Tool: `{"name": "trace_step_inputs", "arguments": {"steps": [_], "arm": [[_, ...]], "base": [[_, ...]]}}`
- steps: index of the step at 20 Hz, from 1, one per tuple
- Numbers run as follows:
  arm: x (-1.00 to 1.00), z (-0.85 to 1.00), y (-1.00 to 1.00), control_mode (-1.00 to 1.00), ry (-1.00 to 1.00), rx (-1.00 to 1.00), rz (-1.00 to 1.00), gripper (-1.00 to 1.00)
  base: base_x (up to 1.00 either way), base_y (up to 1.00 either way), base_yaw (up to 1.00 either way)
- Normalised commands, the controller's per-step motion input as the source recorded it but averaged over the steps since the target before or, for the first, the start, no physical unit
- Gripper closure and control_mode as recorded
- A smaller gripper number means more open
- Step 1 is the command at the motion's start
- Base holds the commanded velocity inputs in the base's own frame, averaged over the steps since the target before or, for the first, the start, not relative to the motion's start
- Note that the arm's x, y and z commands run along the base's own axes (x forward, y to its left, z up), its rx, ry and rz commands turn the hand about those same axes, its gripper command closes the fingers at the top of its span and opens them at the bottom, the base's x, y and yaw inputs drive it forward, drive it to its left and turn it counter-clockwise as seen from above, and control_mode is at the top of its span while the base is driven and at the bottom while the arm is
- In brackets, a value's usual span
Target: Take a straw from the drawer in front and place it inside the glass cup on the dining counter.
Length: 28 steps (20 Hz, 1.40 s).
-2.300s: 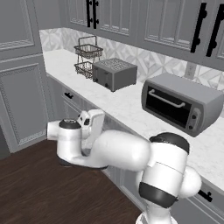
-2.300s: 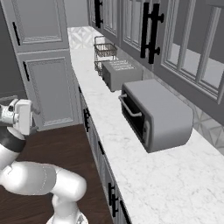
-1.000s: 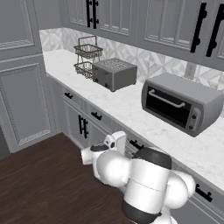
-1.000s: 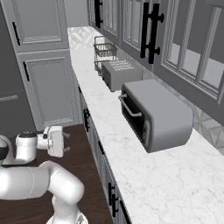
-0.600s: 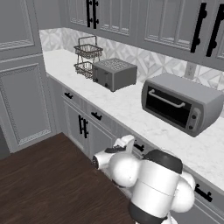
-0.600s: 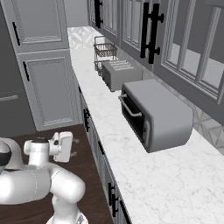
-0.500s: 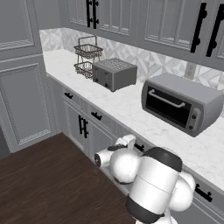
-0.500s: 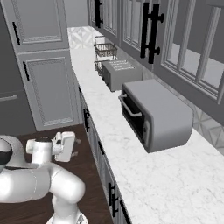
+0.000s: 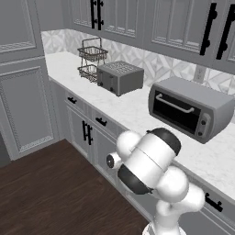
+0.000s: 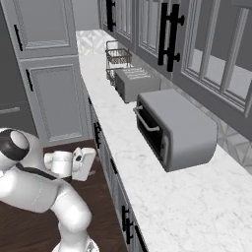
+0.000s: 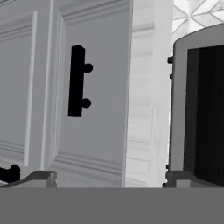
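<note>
Drawer shut, handle before you; your gripper has swung closer to it, jaws spread, holding nothing.

Matt grey panelled drawer w/ glossy black handle; white marble-look countertop; dark wood floor.

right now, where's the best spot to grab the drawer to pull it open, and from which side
Grip the short black bar handle on the shallow grey panelled drawer front, at its middle between its two posts. Come straight at the front face: the posts hold the bar off the panel, so the jaws, now wide apart, could close across it.
</note>
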Motion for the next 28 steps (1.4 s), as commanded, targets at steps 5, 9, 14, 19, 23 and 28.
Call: {"name": "trace_step_inputs", "arguments": {"steps": [5,9,14,19,23,28], "arm": [[0.21,-0.29,-0.14,-1.00,0.00,0.00,0.00,-1.00],[0.36,-0.20,-0.11,-1.00,0.00,0.00,0.00,-1.00],[0.46,-0.22,-0.08,-1.00,0.00,0.00,0.00,-1.00],[0.43,-0.34,0.00,-1.00,0.01,0.00,0.00,-1.00],[0.49,-0.24,-0.06,-1.00,0.00,0.00,0.00,-1.00],[0.49,-0.12,-0.30,-1.00,0.01,0.00,0.00,-1.00]], "base": [[0.00,0.00,0.00],[0.00,0.00,0.00],[0.00,0.00,0.00],[0.00,0.00,0.00],[0.00,0.00,0.00],[0.00,0.00,0.00]]}}
